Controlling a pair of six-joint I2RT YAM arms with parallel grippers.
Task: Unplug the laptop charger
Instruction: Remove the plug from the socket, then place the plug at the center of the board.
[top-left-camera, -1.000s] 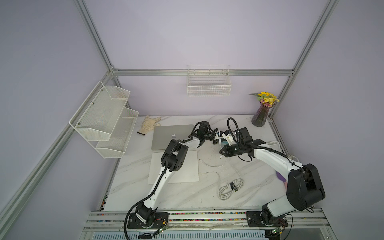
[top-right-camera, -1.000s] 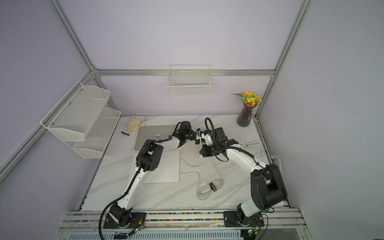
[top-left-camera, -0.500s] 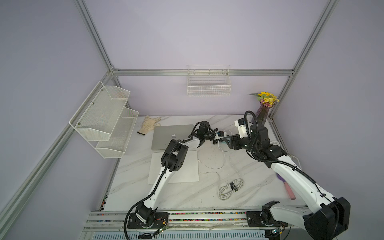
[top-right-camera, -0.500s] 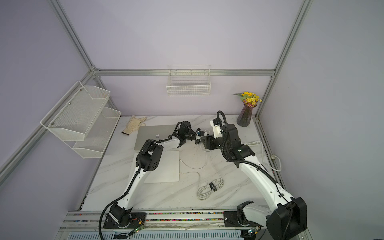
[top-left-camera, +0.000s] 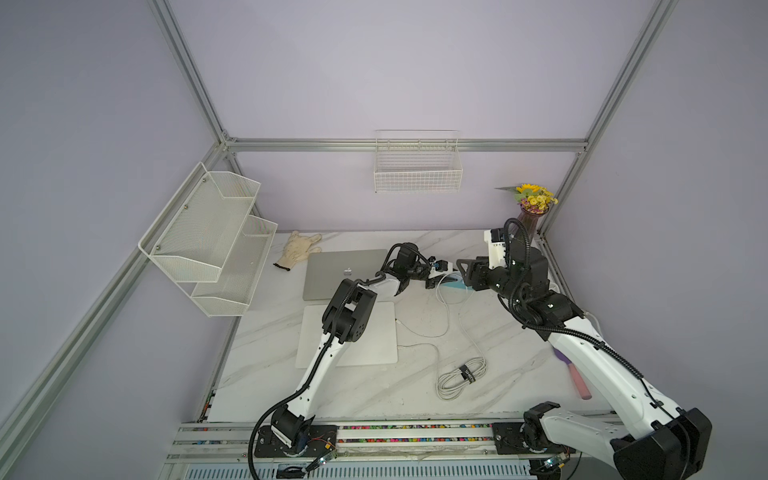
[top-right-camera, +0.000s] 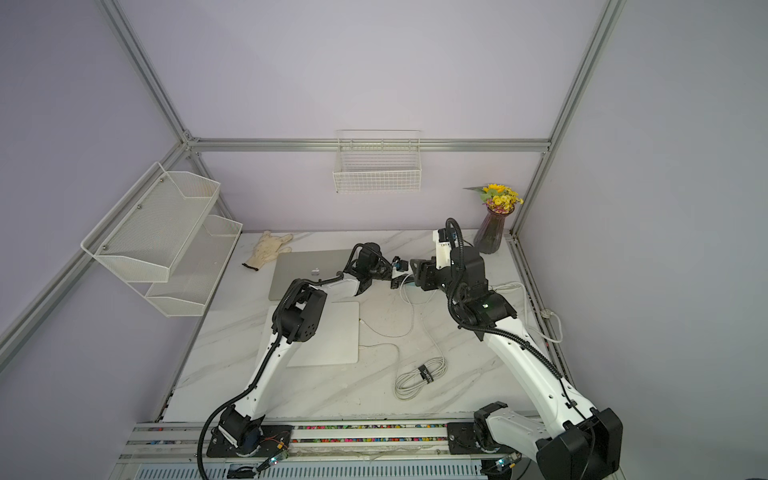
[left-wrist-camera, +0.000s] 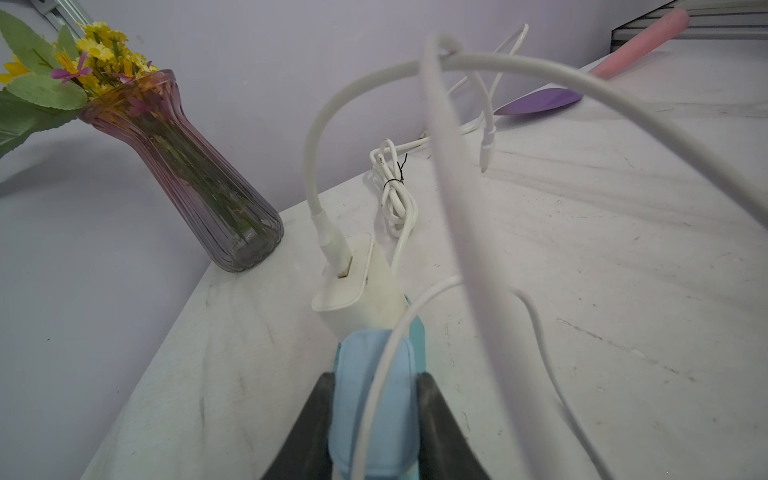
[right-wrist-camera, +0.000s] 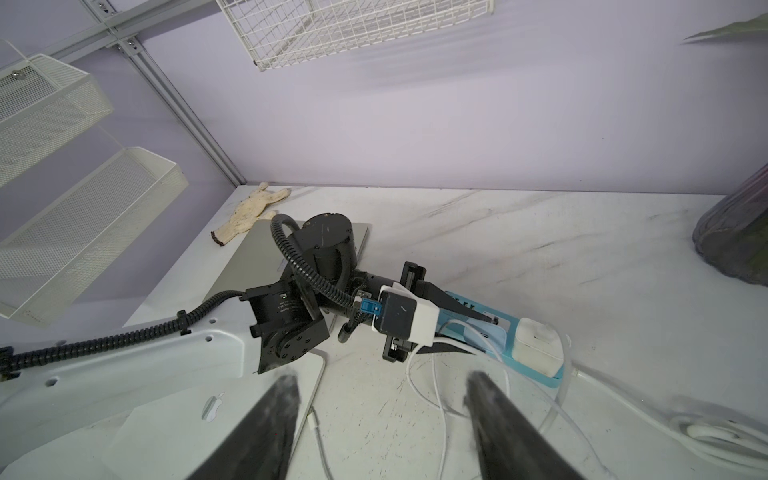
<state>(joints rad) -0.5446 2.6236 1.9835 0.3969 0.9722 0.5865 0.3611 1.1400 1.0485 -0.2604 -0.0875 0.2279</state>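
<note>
Left wrist view: the white laptop charger (left-wrist-camera: 353, 282) sits plugged into the blue power strip (left-wrist-camera: 376, 399), its cable (left-wrist-camera: 312, 166) arching up from its end. My left gripper (left-wrist-camera: 374, 380) is pinching a light-blue adapter plugged into that strip, jaws pressed onto its sides. In a top view the strip (top-left-camera: 451, 284) lies around one o'clock on the marble table (top-left-camera: 519, 374), the vase (top-left-camera: 532, 218) farther out toward the same hour. My right gripper (right-wrist-camera: 382, 378) hovers above the table, jaws spread wide, nothing between them, the charger (right-wrist-camera: 536, 345) just beyond its fingertips.
</note>
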